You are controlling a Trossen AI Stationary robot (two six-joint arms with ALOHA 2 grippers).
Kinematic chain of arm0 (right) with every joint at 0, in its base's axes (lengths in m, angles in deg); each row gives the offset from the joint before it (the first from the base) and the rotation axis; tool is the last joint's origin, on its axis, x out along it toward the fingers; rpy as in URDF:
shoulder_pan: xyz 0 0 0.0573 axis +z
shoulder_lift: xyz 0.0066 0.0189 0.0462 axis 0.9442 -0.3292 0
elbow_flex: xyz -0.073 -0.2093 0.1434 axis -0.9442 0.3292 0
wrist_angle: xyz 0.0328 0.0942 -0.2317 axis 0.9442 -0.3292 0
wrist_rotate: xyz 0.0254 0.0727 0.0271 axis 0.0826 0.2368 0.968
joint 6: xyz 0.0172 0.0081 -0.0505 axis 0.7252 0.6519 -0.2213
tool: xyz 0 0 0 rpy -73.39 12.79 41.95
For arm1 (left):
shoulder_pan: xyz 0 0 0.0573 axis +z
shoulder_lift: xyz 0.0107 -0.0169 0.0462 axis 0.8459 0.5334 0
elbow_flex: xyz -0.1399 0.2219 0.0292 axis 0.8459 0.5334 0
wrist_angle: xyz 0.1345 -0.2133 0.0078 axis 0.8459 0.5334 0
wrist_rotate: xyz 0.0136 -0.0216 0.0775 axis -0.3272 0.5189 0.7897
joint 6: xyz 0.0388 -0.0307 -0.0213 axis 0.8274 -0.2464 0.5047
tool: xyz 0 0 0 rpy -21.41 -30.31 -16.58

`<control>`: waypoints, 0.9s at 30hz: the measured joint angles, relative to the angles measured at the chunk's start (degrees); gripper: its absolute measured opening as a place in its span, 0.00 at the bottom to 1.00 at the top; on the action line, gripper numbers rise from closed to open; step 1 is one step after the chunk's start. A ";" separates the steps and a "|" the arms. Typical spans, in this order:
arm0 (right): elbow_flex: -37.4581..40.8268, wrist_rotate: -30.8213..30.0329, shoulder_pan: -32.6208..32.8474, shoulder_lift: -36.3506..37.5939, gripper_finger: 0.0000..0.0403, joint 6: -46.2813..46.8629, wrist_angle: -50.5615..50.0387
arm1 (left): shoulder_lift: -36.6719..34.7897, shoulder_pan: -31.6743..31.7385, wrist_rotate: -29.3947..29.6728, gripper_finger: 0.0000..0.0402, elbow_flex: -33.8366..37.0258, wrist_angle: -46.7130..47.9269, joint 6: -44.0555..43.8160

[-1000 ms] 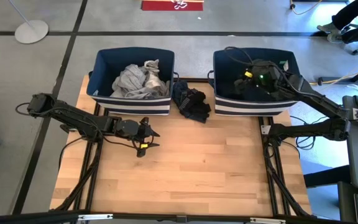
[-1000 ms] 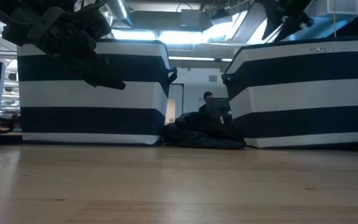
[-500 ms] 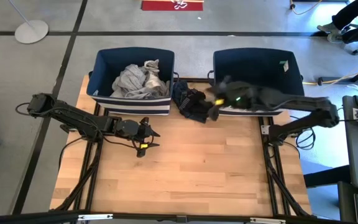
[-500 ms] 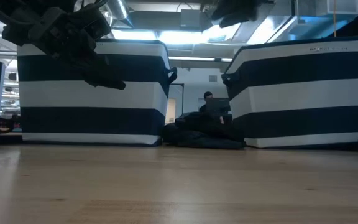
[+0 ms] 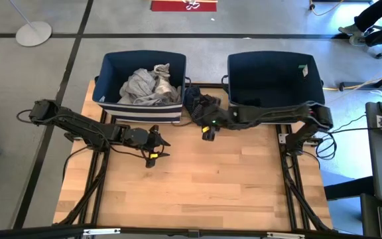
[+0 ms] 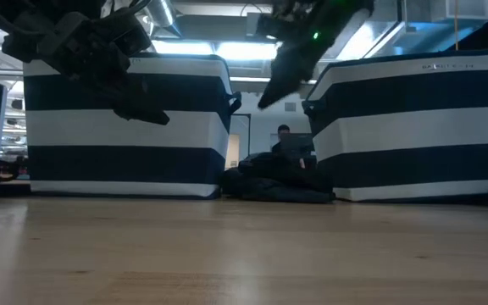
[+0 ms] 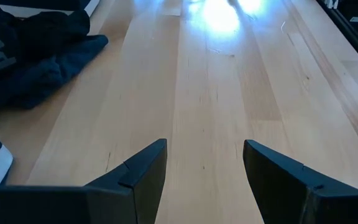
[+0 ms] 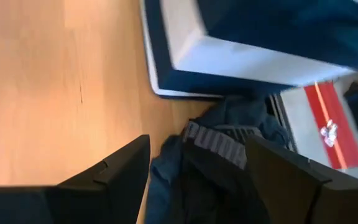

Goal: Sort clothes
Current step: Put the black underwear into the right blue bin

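Note:
A pile of dark navy and black clothes (image 5: 203, 108) lies on the table between the two navy bins; it also shows in the low view (image 6: 278, 180) and the left wrist view (image 7: 33, 59). Light grey and white clothes (image 5: 148, 83) lie in the left bin (image 5: 111, 70). The right bin (image 5: 274, 66) looks dark inside. My right gripper (image 5: 209, 131) is open and hangs in the air (image 6: 271, 91) over the pile's near edge; its wrist view shows a dark garment with a striped band (image 8: 219, 142) between the open fingers (image 8: 197, 155). My left gripper (image 5: 158, 147) is open and empty (image 7: 204, 155).
The two bins stand side by side at the table's far edge, their striped walls (image 6: 125, 127) (image 6: 413, 127) rising on either side of the pile. Bare wooden tabletop (image 5: 204, 186) fills the near half. A person sits far behind the table (image 6: 282, 135).
My right gripper has swung from above the right bin toward the table's left and near side, and has come down over the dark pile between the bins. The pile has not moved.

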 joint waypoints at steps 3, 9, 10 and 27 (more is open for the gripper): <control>-0.02 -0.88 -0.05 -2.80 0.66 -3.19 1.31 | 0.00 0.01 0.00 0.50 0.00 0.22 0.00; -0.02 -3.80 -2.68 -7.17 0.66 -6.48 2.51 | 0.00 0.01 0.00 0.50 0.00 0.36 -0.27; -0.02 -3.80 -3.34 -7.71 0.66 -6.47 2.53 | 0.00 -0.01 0.00 0.50 0.00 0.32 -0.34; -0.08 6.26 -11.70 -14.04 0.66 -4.50 5.27 | 0.00 0.01 0.00 0.50 0.00 0.55 -0.24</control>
